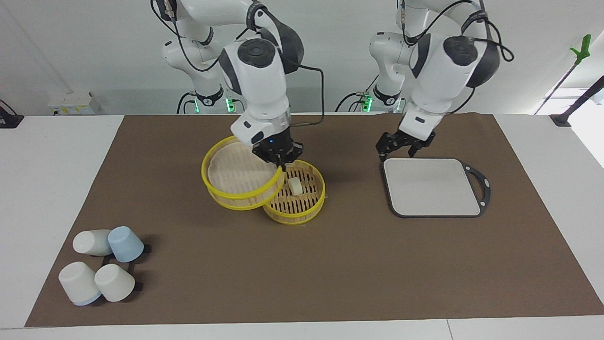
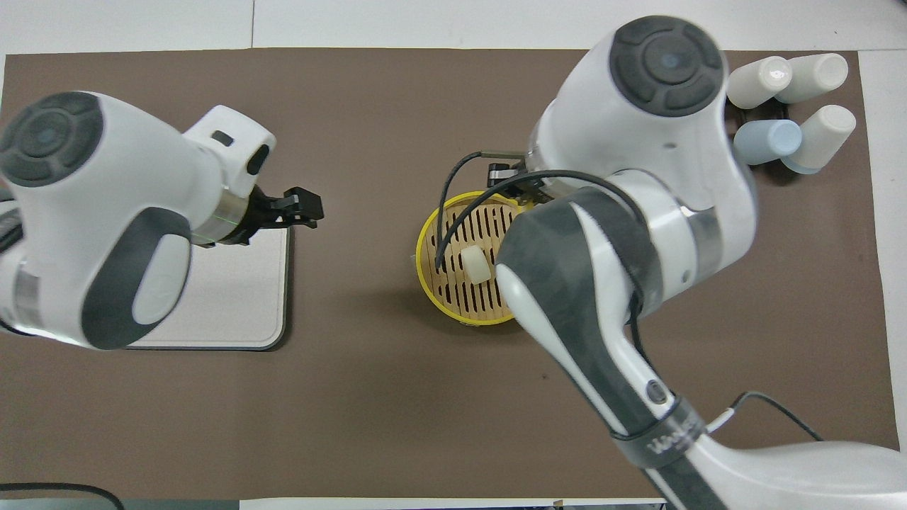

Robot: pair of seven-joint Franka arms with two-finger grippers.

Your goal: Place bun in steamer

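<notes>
Bun (image 1: 295, 186): lying in my steamer (image 1: 302, 210) base; placing done. Lid (image 1: 238, 177): tilted over the rim, pinched in my right gripper (image 1: 281, 164); covering remains. Left gripper (image 1: 398, 147): spread, moving over the grey board (image 1: 432, 187).

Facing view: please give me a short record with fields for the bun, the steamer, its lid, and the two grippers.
bun: small cream-white dough lump, lying on the basket's slats
steamer: round yellow-rimmed basket, uncovered
lid: yellow-rimmed lid with pale weave top, tilted, overlapping the basket's rim
right gripper: shut on the lid's rim
left gripper: open, over the flat grey board, moving
</notes>
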